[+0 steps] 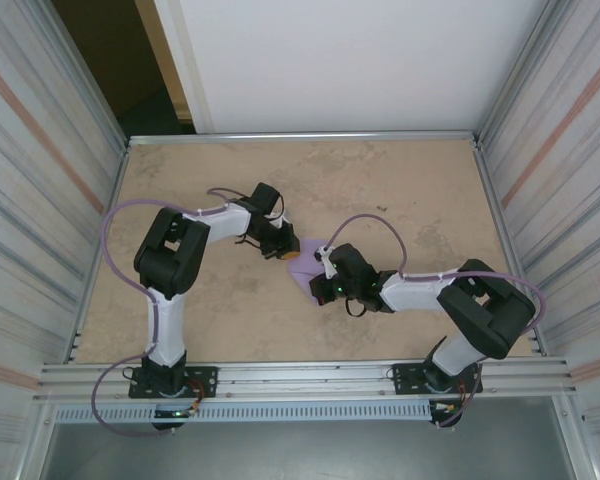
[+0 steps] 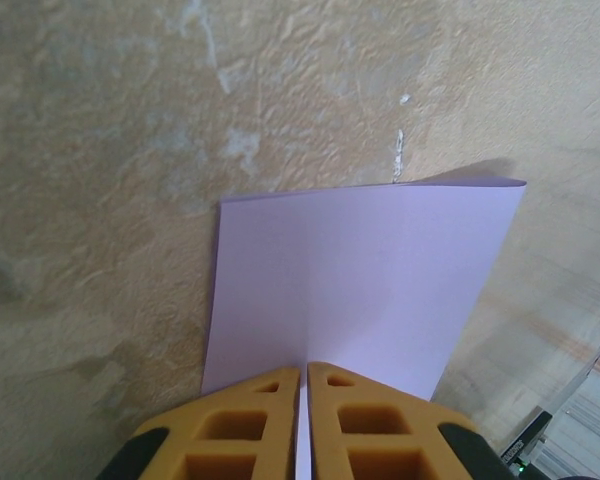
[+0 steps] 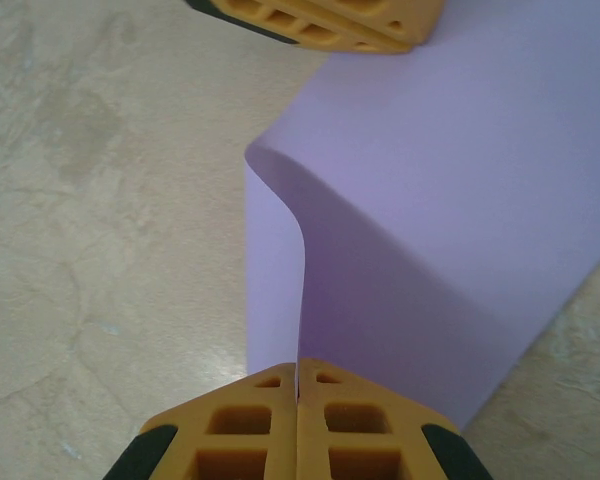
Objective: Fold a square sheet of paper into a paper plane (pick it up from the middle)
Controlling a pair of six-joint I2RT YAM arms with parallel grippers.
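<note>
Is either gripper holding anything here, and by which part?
Both hold the purple sheet of paper. The left gripper is shut on one edge, and the right gripper is shut on a lifted, curling edge.

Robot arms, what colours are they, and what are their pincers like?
Both arms, left arm and right arm, have black joints and white links, with a lilac cable looping along each. The left pincer and right pincer have orange-yellow fingers with square holes and black edges.
</note>
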